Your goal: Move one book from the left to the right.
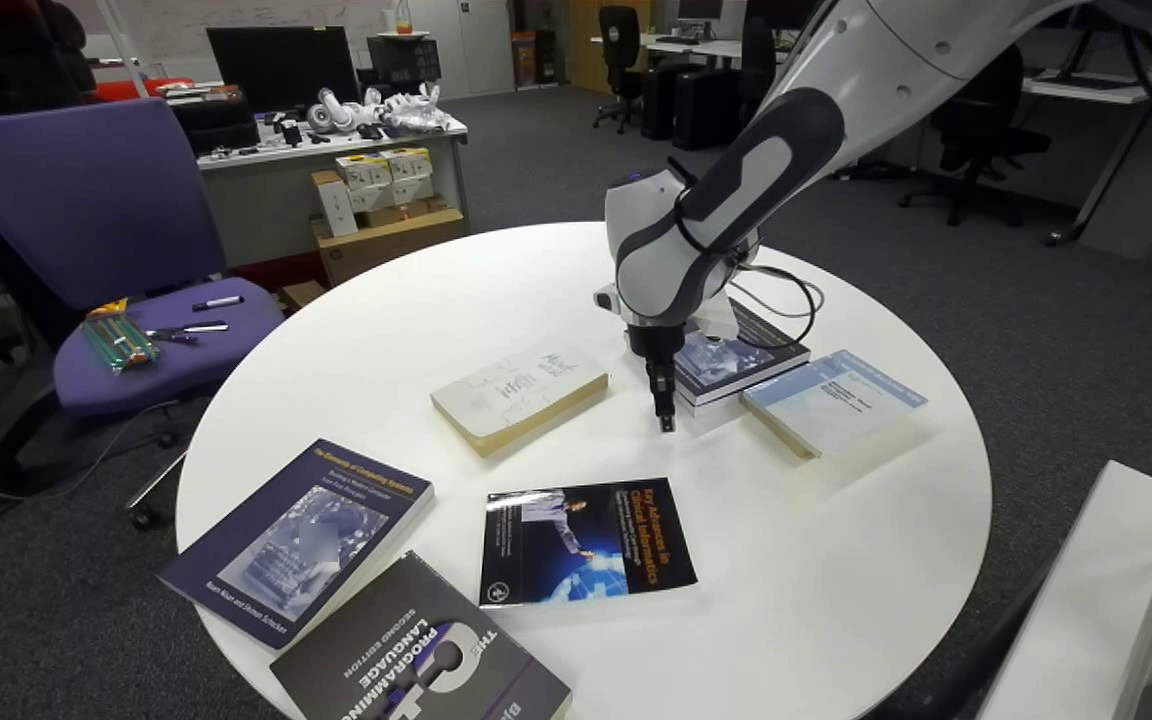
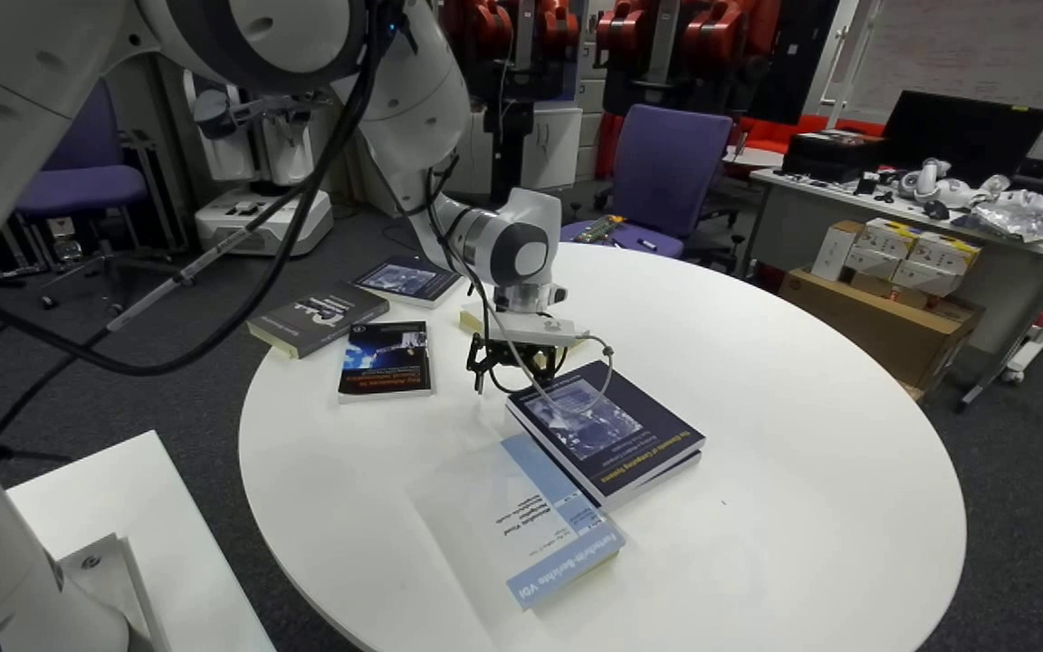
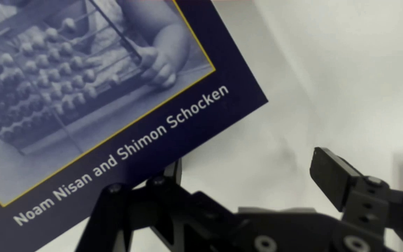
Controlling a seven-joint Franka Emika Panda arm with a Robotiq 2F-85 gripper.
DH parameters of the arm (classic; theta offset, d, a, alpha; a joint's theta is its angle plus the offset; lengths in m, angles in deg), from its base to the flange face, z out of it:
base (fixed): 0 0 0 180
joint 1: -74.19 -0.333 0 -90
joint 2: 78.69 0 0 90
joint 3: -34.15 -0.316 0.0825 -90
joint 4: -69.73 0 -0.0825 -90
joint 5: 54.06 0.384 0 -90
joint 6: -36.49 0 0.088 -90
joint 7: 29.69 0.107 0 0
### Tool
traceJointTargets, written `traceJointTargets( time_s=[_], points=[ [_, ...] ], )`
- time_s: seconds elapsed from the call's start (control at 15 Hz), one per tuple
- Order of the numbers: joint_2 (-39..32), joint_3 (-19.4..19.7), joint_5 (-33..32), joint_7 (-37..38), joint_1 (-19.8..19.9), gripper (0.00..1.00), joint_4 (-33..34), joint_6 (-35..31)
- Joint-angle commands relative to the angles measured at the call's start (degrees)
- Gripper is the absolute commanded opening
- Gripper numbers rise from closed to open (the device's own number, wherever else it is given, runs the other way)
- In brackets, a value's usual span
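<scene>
My gripper [image 1: 666, 415] points down at the table, beside a stack of two books. The top dark blue book [image 1: 751, 350] of the stack shows in both exterior views [image 2: 612, 426]. In the wrist view, this dark blue book [image 3: 173, 140] fills the upper left, and its edge hides one fingertip. My gripper [image 3: 245, 164] is open there, with only white table between its fingers. Another dark blue book [image 1: 306, 540], a grey programming book [image 1: 426, 640], a black clinical informatics book [image 1: 586, 540] and a cream book [image 1: 521, 395] lie apart from the gripper.
A pale blue and white book [image 1: 836, 400] touches or nearly touches the stack. All books lie on a round white table [image 1: 786, 600]. A purple chair [image 1: 166, 330] stands at the table's edge. Cables [image 2: 485, 299] hang along the arm.
</scene>
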Motion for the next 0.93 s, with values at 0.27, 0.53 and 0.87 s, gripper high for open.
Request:
traceJointTargets(
  time_s=[0.27,0.53,0.87],
  points=[
    [4.17,-0.61,0.13,0.07,0.44,1.00,-4.34,-1.16],
    [5.86,-2.67,-0.02,-0.11,-0.94,1.00,-4.32,-3.36],
    [10.73,-6.09,-0.04,-4.93,-1.15,1.00,-5.76,-5.29]
  ],
)
